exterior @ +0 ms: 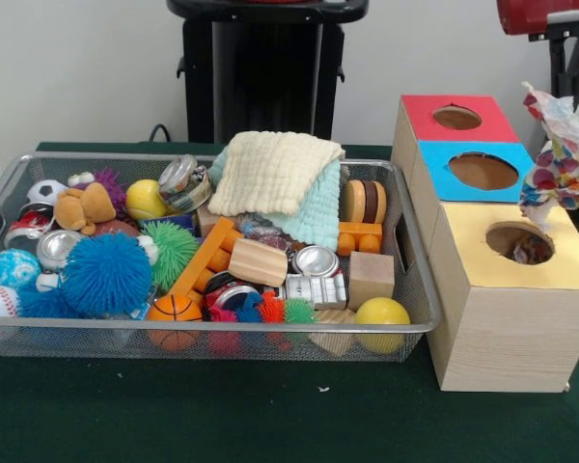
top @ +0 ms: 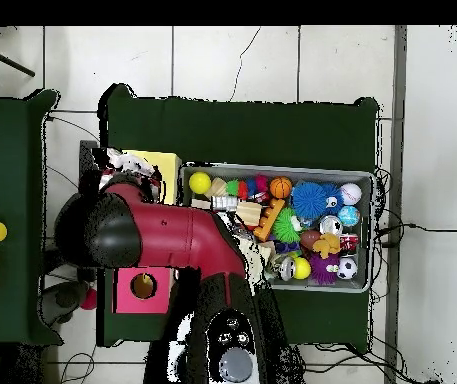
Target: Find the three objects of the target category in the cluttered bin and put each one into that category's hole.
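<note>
The silver wire-mesh bin (exterior: 420, 326) is full of toys, cans and blocks. The knotted ball of multicoloured patterned fabric (exterior: 564, 154) hangs in the air at the right edge, just above and to the right of the round hole (exterior: 518, 241) in the yellow-topped box (exterior: 482, 256). My gripper (exterior: 561, 85) is above it, mostly cut off, and is shut on its top. Another patterned piece (exterior: 533, 251) shows inside the hole. In the overhead view my red arm (top: 172, 235) covers the boxes, with the fabric (top: 122, 163) beside the yellow top (top: 160, 162).
A blue-topped box (exterior: 482, 171) and a red-topped box (exterior: 457, 117) stand behind the yellow one. In the bin, cream (exterior: 275, 169) and mint (exterior: 320, 210) cloths lie over orange blocks (exterior: 205, 258), with a blue spiky ball (exterior: 104, 273), cans (exterior: 317, 261) and yellow balls (exterior: 382, 313).
</note>
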